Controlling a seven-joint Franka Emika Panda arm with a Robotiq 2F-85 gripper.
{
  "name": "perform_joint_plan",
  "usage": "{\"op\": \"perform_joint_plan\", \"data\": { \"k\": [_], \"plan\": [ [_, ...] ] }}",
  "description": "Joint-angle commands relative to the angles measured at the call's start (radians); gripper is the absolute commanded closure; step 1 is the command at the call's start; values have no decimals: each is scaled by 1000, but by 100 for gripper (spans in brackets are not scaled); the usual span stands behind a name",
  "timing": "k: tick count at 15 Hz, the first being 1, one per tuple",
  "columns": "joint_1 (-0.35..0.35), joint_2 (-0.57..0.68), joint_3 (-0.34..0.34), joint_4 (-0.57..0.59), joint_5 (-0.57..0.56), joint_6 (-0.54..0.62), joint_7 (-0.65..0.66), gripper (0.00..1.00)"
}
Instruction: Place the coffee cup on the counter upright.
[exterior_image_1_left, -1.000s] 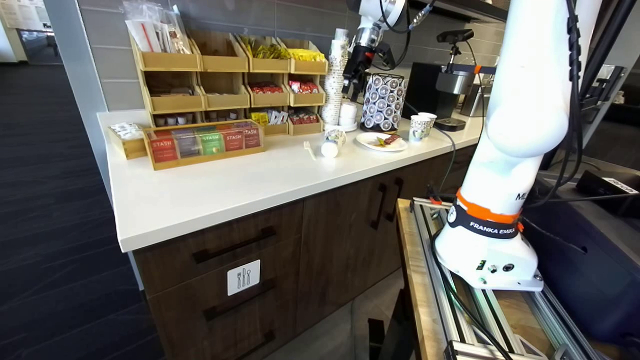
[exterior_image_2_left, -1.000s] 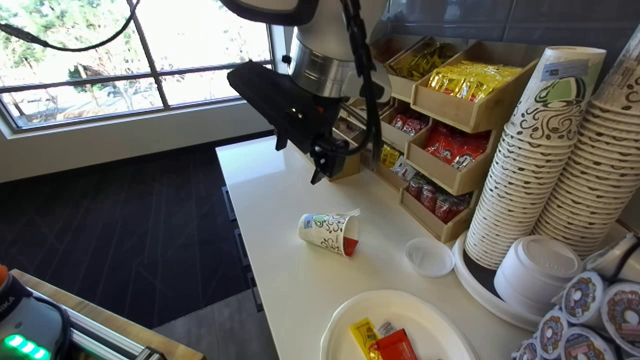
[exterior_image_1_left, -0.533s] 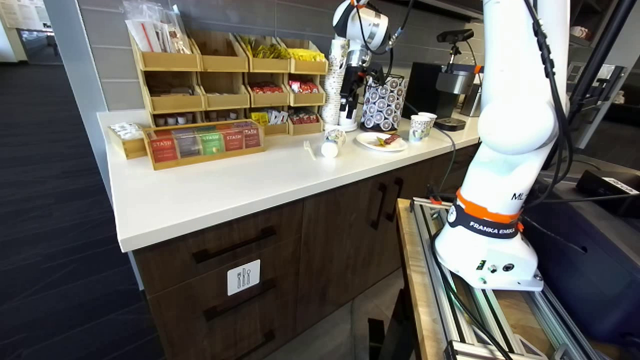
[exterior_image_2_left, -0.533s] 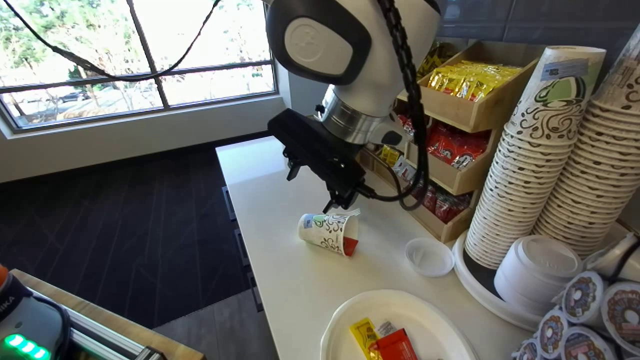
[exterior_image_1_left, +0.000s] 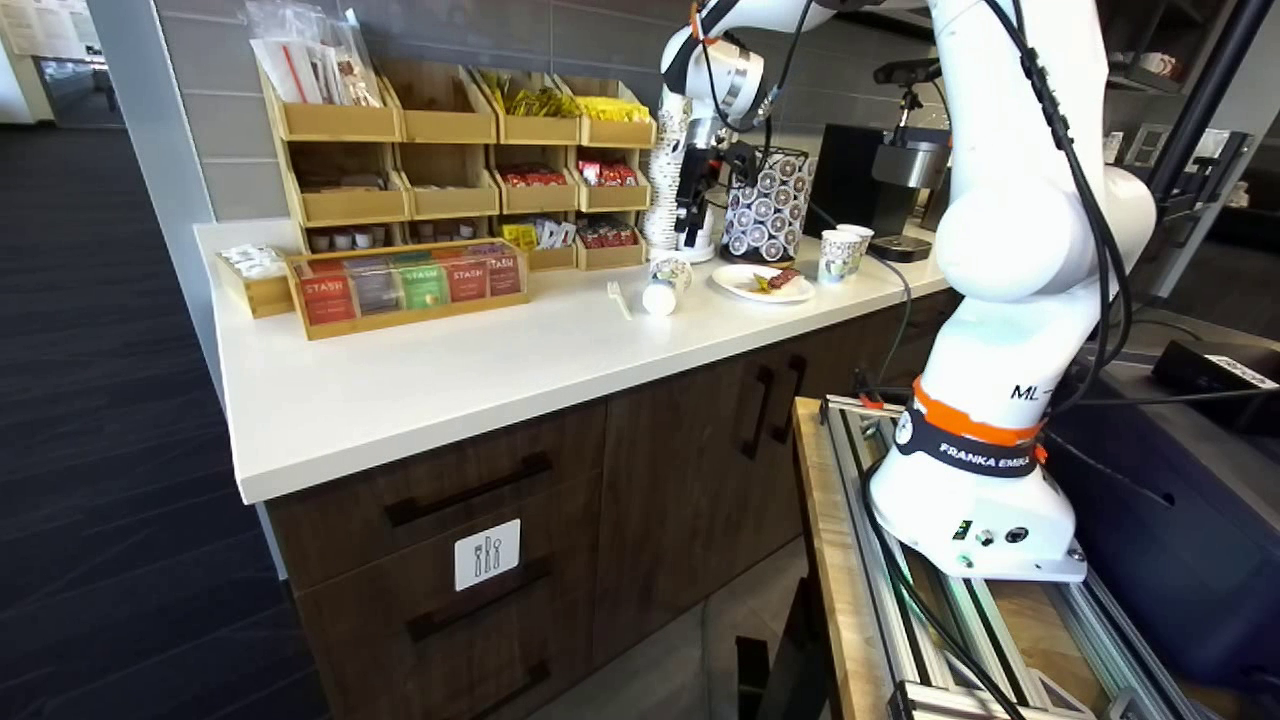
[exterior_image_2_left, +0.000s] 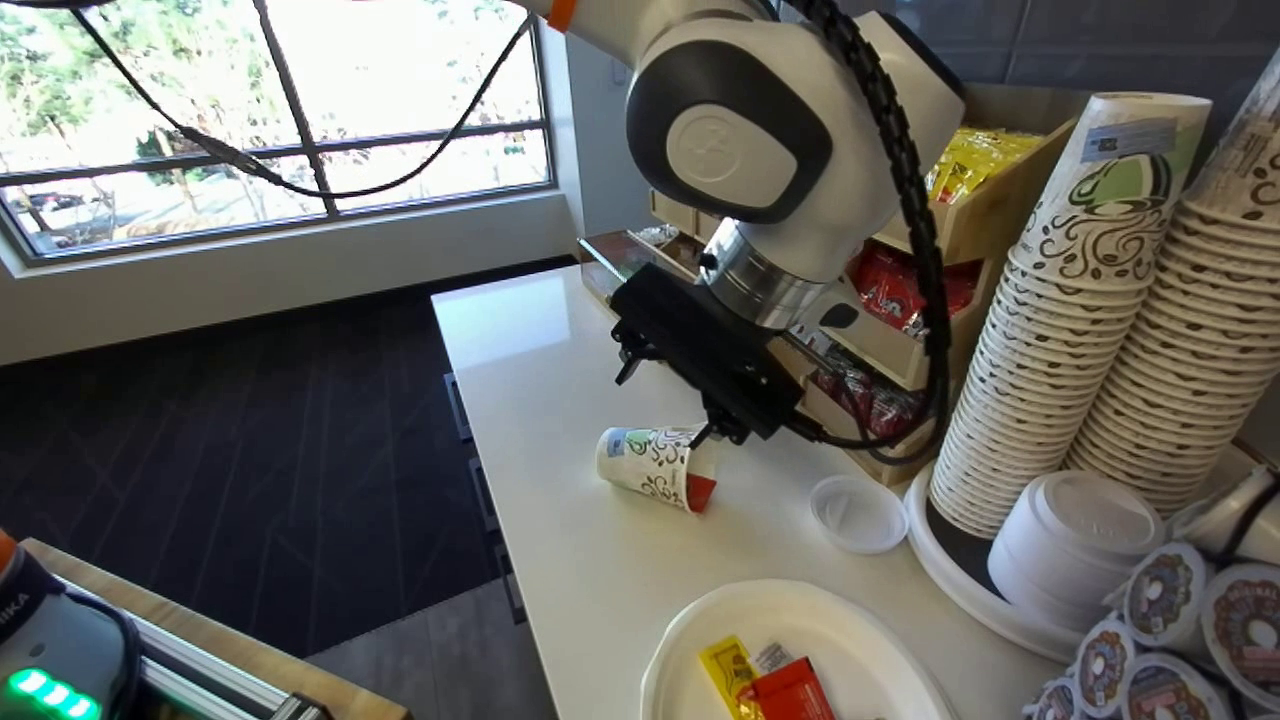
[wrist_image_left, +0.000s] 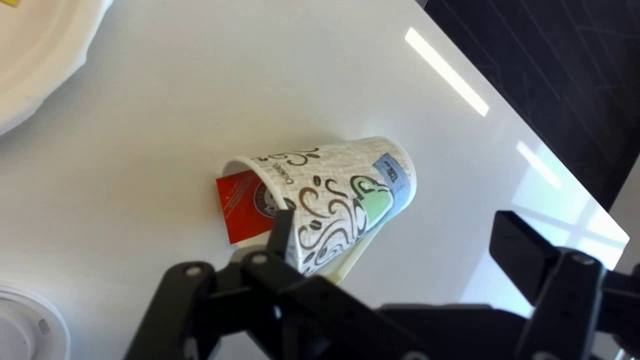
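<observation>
My jaws, spread wide, hang lower and nearer the cup (wrist_image_left: 341, 197) than a second ago.
It lies on its side on the tabletop (wrist_image_left: 175, 95), unmoved, a red packet (wrist_image_left: 244, 207) poking from its mouth.

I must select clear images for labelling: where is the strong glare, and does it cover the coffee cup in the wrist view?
In the wrist view, bright streaks lie on the counter near its edge, off the coffee cup, which looks sharp; in an exterior view, the window is largely washed out, and a pale reflection lies on the counter's far end.
</observation>
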Motion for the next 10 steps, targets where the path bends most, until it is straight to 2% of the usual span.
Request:
{"op": "perform_joint_plan", "data": {
  "k": [1,8,9,10],
  "plan": [
    [-71,81,64,96,1,-22,-16,0],
    [-138,174,135,189,-12,-63,8,2],
    [-143,183,141,200,-15,-74,11,11],
    [-149,195,146,214,-20,-99,17,27]
  ]
}}
